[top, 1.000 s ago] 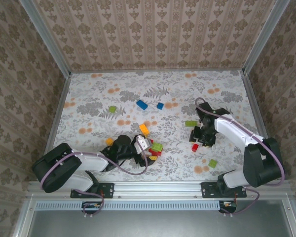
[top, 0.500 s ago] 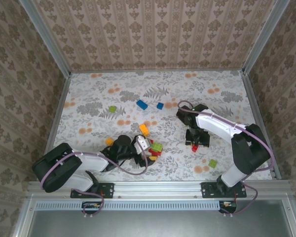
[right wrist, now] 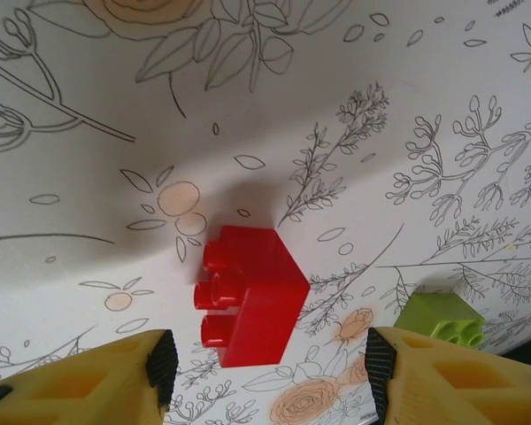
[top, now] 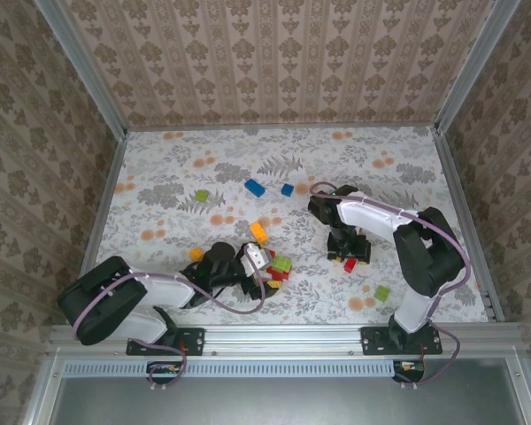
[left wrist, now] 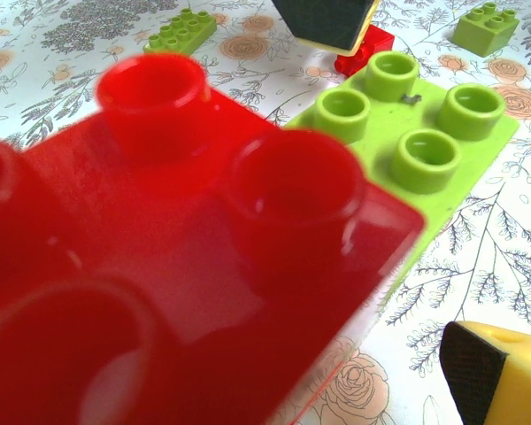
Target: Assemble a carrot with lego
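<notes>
Right jaws wide apart over a small glossy red studded brick point(right wrist: 248, 297); left jaws even wider.

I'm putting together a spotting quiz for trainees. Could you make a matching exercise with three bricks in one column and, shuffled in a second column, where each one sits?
Bricks:
1. small red brick
2. oblong blue brick
3. four-stud green brick

Places:
A. far part of the table, next to a smaller blue brick
B. right beside a second red brick
C. in the gap of the open right pincer, untouched

Pairs: 1-C, 2-A, 3-B
</notes>
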You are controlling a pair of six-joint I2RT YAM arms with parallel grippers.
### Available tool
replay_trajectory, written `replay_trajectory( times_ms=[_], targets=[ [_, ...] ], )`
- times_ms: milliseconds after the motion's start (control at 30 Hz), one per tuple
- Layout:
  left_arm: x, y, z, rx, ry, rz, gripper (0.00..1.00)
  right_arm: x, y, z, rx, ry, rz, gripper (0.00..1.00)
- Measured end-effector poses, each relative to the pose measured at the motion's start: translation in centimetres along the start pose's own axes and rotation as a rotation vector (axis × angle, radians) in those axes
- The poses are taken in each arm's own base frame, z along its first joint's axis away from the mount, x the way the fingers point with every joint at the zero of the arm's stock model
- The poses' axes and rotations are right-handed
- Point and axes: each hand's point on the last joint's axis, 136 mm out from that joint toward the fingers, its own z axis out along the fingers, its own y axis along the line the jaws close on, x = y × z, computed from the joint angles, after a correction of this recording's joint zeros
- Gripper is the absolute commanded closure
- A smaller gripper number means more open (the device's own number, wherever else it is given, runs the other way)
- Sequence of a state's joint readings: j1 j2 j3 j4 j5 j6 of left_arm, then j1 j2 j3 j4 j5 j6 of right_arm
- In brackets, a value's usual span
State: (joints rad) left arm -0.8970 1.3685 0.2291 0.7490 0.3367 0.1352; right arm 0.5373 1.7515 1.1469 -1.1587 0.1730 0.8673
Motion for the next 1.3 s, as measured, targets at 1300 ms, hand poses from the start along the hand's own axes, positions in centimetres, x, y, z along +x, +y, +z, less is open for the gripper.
replay_trajectory(
  times_ms=[1300],
  targets=[
    [0.3, -0.4, 0.2, 0.013, 0.011, 0.002, 0.02, -0.3, 0.4, 1.3, 0.055, 0.028, -0.035, 0.7]
  ],
)
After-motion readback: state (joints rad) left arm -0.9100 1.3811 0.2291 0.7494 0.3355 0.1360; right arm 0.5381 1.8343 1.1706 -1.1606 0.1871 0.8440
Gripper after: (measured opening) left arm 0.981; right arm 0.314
